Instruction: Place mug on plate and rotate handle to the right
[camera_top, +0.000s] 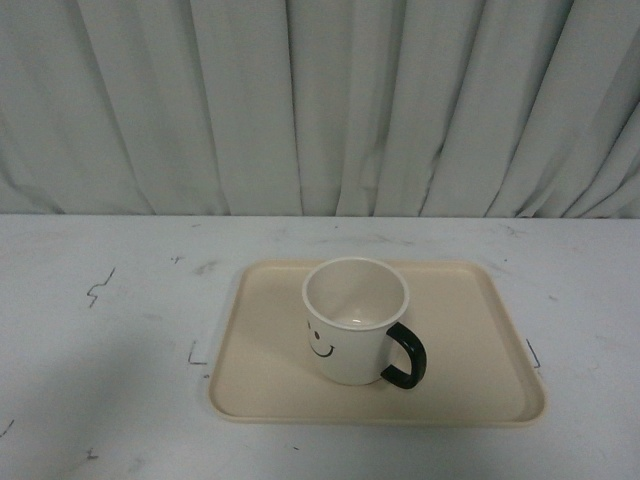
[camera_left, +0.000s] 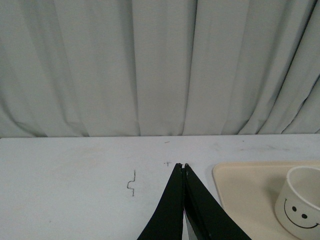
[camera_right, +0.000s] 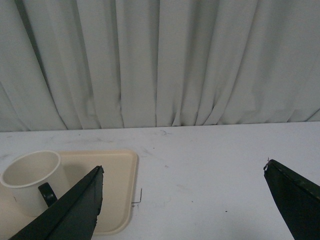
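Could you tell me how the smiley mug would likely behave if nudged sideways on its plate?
The mug looks rigid and empty, so probably light. Standing upright on the smooth plate, it would likely slide rather than tip. A push at the off-centre handle would probably spin it.

1. You face a pale grey-white curtain (camera_top: 320, 100) that hangs in deep vertical folds across the whole back of the scene.
2. Below it you have a white table (camera_top: 90, 350), scuffed and faintly smudged, whose far edge meets the curtain's hem.
3. You can spot small black pen marks (camera_top: 100, 288) on the tabletop's left side.
4. Your light is soft and even.
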